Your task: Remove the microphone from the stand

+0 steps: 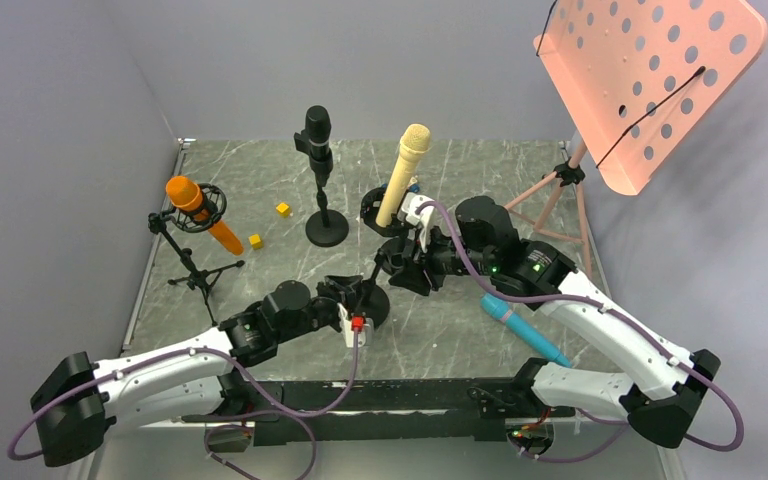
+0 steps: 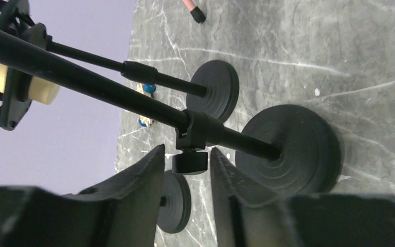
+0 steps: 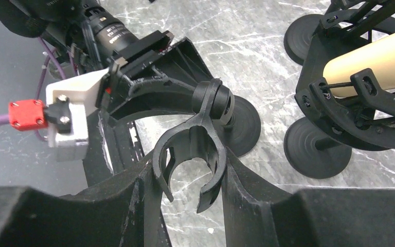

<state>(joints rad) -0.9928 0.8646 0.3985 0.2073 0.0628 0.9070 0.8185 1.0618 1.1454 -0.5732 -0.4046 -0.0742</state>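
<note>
A teal microphone [image 1: 523, 331] lies flat on the table beside my right arm. The small black stand has a round base [image 1: 374, 308] [image 2: 288, 149] and an empty black C-shaped clip [image 3: 190, 154]. My right gripper [image 1: 401, 266] [image 3: 187, 177] is shut on that clip, with one finger pressed against each side. My left gripper [image 1: 358, 297] [image 2: 187, 154] is at the stand's pole [image 2: 108, 92]. Its fingers straddle the clamp knob [image 2: 189, 162], and a narrow gap shows on each side.
A cream microphone [image 1: 403, 172] [image 3: 370, 54] sits in a shock-mount stand just behind my right gripper. A black microphone [image 1: 317, 135] stands on a round-base stand. An orange one [image 1: 200, 212] is on a tripod at the left. Two yellow cubes [image 1: 282, 209] lie nearby. A pink music stand [image 1: 650, 80] is at the back right.
</note>
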